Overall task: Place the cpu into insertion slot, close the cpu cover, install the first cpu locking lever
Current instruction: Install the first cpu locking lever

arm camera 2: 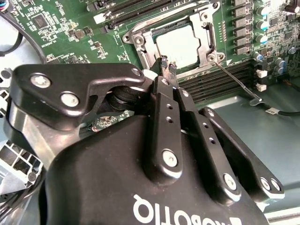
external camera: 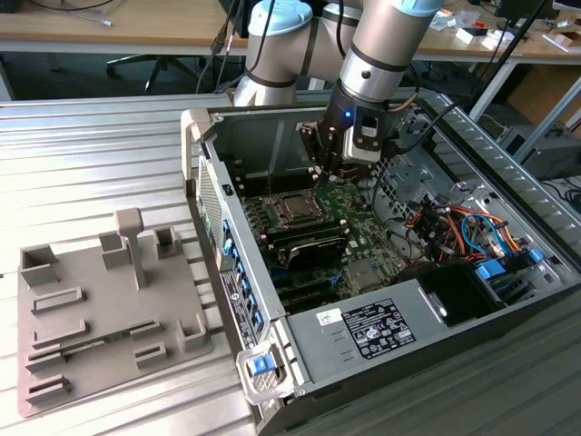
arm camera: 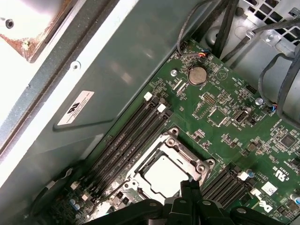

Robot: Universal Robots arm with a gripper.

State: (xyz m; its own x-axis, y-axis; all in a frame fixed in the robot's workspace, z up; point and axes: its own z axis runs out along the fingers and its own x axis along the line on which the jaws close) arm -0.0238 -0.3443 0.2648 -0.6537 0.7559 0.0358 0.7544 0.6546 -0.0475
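Note:
The cpu (arm camera 2: 180, 44) lies silvery face up in the insertion slot (external camera: 292, 209) on the green motherboard inside the open computer case. The cpu cover (arm camera 2: 208, 40) lies flat around the cpu as a metal frame; both wrist views show it, with the cpu (arm camera: 163, 176) in its cut-out. A thin wire locking lever (arm camera 2: 234, 80) sticks out from one corner of the socket over the memory slots, its free end unlatched. My gripper (arm camera 2: 165, 65) is shut with nothing between its fingers. Its tips sit just at the edge of the cover frame, near a socket corner (arm camera: 190, 183).
Black memory slots (arm camera: 126, 136) flank the socket on both sides. The case's metal wall (arm camera: 117, 61) rises close beside them. Bundled cables (external camera: 454, 222) and a power supply (external camera: 381, 331) lie to the exterior view's right. A grey fixture tray (external camera: 100, 300) sits outside the case on the left.

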